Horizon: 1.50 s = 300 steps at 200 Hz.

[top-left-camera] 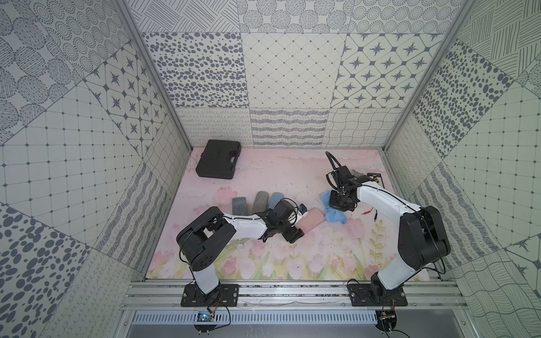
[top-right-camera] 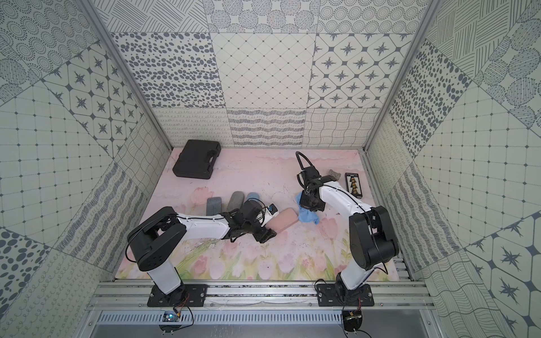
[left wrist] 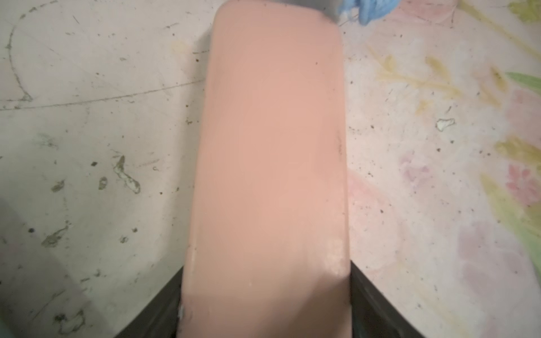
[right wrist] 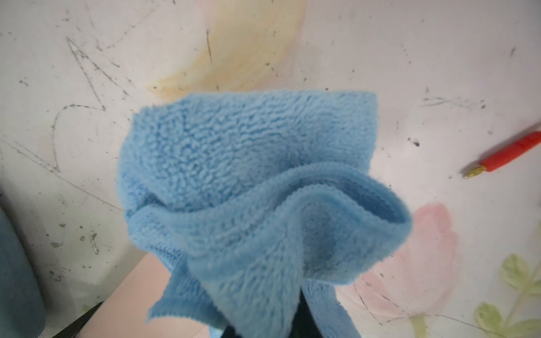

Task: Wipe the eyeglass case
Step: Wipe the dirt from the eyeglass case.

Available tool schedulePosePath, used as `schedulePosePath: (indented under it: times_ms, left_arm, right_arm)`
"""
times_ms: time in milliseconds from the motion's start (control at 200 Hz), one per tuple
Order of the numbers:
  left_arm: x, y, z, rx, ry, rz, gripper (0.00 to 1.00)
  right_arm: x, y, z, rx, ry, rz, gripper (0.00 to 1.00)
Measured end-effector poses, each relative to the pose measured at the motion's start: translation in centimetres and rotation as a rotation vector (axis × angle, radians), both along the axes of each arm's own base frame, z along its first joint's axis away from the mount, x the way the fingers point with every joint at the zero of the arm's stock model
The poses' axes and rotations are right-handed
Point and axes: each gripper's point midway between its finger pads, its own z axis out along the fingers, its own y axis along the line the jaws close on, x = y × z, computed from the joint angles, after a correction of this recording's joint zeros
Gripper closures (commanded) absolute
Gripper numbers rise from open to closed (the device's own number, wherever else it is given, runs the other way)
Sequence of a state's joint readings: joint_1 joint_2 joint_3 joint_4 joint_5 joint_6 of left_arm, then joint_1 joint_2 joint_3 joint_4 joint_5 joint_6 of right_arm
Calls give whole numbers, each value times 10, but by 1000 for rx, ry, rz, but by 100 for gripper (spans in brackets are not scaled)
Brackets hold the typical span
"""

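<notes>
Left end effector point(top-left-camera: 299, 224) grips the pink eyeglass case point(top-left-camera: 311, 221) by one end; the case extends ahead of its fingers point(left wrist: 377, 316). Right end effector point(top-left-camera: 341, 206), clamped on blue cloth point(right wrist: 248, 190), hangs at the case's far end.

- salmon-pink oblong eyeglass case point(left wrist: 269, 164): plain
- fluffy light-blue microfibre cloth point(right wrist: 248, 187): solid col.
- printed tabletop mat point(top-left-camera: 263, 181): pale pink w/ tulips
- panel walls point(top-left-camera: 292, 73): grey-on-white dots, stars, grids
</notes>
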<state>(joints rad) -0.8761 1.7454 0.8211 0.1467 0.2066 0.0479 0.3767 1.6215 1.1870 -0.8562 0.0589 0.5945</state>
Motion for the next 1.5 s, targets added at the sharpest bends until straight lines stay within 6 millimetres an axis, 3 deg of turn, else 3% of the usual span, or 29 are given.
schedulePosePath:
  times_ms: [125, 195, 250, 320, 355, 420, 530, 615, 685, 786, 876, 951, 991, 1081, 1216, 1286, 1386, 1501]
  left_arm:
    - [-1, -1, 0, 4, -6, -6, 61]
    - [-1, -1, 0, 5, -8, -7, 60]
    - [-1, -1, 0, 7, -10, -7, 59]
    - [-2, -1, -1, 12, -15, -13, 57]
    - [-2, -1, -1, 17, -19, -11, 56]
    - [-2, -1, -1, 19, -22, -10, 51]
    - [-2, -1, -1, 22, -23, -8, 46]
    - [-2, -2, 0, 26, -22, -6, 44]
    - [-2, -2, 0, 30, -22, -5, 43]
    - [-3, -3, 0, 29, -22, -9, 43]
    - [-5, -3, 1, 27, -23, -11, 44]
    - [-6, -2, 2, 26, -24, -12, 45]
    - [-6, -1, 2, 26, -24, -13, 45]
    - [-9, 0, 1, 31, -25, -14, 46]
    - [-11, 2, 0, 40, -37, -11, 46]
    - [-11, 3, 0, 47, -45, -8, 47]
    - [-11, 3, 0, 54, -61, -5, 48]
    - [-9, 4, 1, 58, -85, 6, 49]
  right_arm:
    - [-8, 42, 12, 170, -17, 63, 100]
    - [-17, 67, 1, 309, 7, 59, 100]
    - [-26, 73, -14, 374, 55, 38, 100]
    - [-35, 62, -36, 412, 130, -22, 100]
    - [-33, 56, -37, 441, 146, -46, 100]
    - [-23, 35, -35, 402, 124, -88, 100]
    - [-8, -14, -28, 178, 76, -122, 100]
    - [-1, -21, -11, 57, 39, -71, 100]
    - [2, -8, 0, 39, 11, -14, 100]
    - [-5, 28, 6, 103, 8, 65, 100]
    - [-14, 64, 2, 256, 33, 93, 100]
    - [-21, 78, -9, 359, 74, 85, 100]
    - [-24, 76, -19, 387, 105, 64, 100]
    - [-23, 49, -37, 402, 168, -13, 100]
    - [-5, -17, -32, 151, 117, -77, 100]
    - [-1, -31, -20, 32, 93, -48, 100]
    - [2, -11, 1, -3, 43, 37, 100]
    - [-10, 44, 9, 150, 39, 115, 100]
